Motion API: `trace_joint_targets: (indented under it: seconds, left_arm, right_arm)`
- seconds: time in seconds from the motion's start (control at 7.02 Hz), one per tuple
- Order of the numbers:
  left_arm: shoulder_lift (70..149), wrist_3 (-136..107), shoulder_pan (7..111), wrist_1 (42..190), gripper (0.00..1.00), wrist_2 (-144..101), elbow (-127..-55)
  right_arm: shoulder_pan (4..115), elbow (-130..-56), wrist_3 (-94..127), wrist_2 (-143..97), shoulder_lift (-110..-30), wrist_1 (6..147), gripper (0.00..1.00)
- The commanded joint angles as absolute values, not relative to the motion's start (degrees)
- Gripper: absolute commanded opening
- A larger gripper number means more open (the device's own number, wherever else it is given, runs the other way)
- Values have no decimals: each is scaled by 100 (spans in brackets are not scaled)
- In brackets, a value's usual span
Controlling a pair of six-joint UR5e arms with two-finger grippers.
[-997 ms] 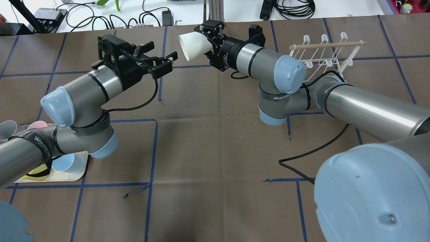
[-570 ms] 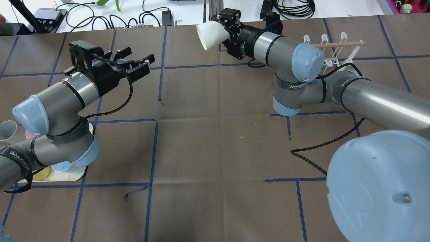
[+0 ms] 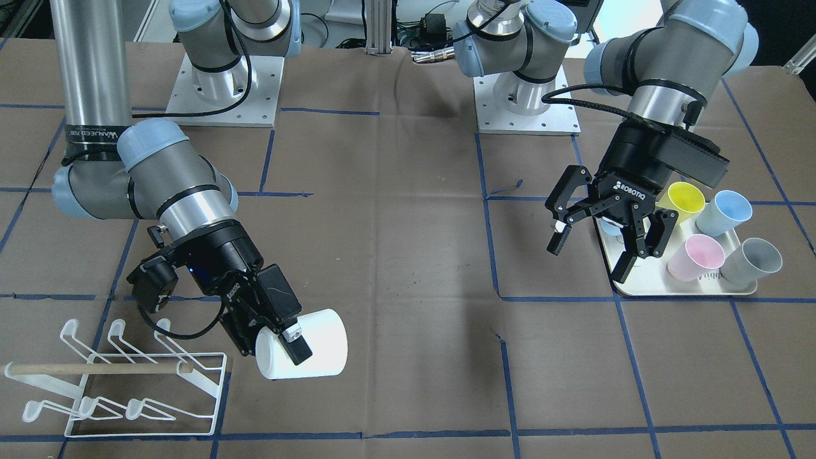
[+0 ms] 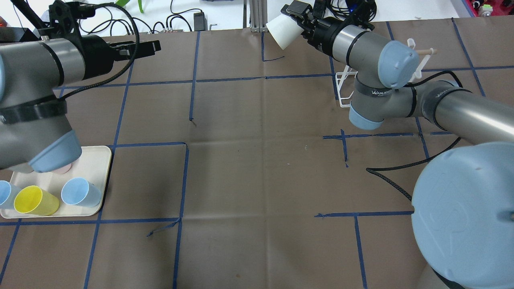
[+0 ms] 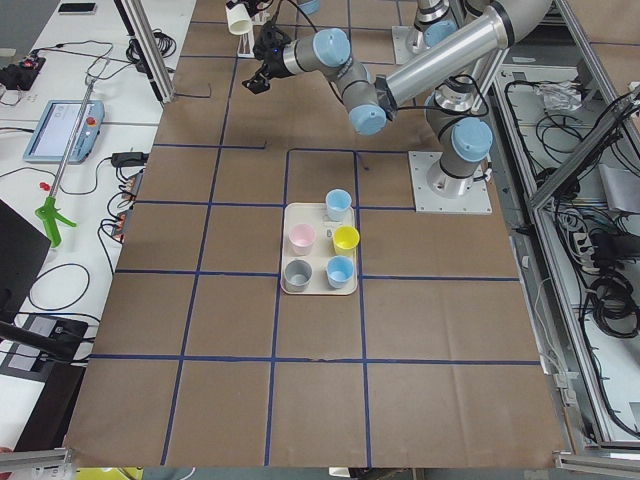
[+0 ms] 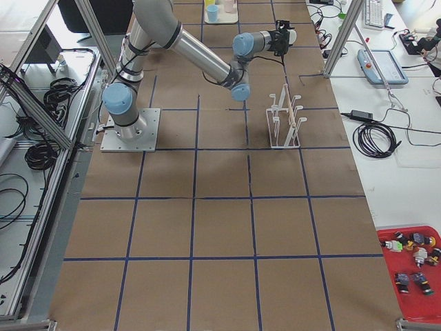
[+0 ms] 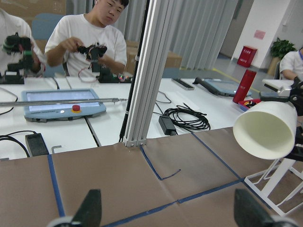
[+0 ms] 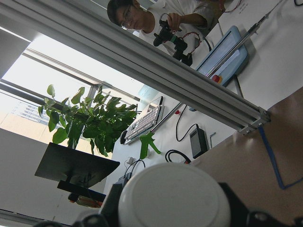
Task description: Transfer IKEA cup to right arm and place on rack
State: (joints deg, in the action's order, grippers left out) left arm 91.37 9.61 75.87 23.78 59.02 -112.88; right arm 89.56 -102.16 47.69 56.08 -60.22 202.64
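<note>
The IKEA cup (image 3: 319, 350) is white and lies sideways in the air, with my right gripper (image 3: 280, 347) shut near its base. In the overhead view the cup (image 4: 281, 29) hangs over the table's far edge, its mouth facing left, held by the right gripper (image 4: 299, 20). The white wire rack (image 3: 127, 382) with its wooden dowel stands just beside that gripper; the right arm hides much of the rack (image 4: 343, 86). My left gripper (image 3: 593, 245) is open and holds nothing, far from the cup, above bare table. The left wrist view shows the cup (image 7: 267, 130) at right.
A cream tray (image 3: 676, 290) on the left arm's side holds a yellow cup (image 3: 682, 197), two blue cups (image 3: 723, 210), a pink cup (image 3: 695, 255) and a grey cup (image 3: 752, 261). A black cable (image 4: 385, 180) loops over the table. People sit at a bench beyond the far edge.
The right arm has carried the white cup right and farther back, toward the rack. The left arm has pulled away to the left, still open, over bare table.
</note>
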Motion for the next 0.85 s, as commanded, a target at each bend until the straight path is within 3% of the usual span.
trace_joint_targets:
  seconds: [0.0,0.28,0.71]
  left_arm:
    - [9219,731,8214,4804,98,7532,-10122]
    - [9473,-76,8743,6636,99,8520,-9284]
    - [9352,-342,8885,8327,99,8807,-9001]
  right_arm:
    - [8746,-10222,2715,6262,-6134,19648,9]
    - [8544,-10213,1621,6817,-6318,19354,7]
    - [8043,-10038,224,6838,-6355,19459,5]
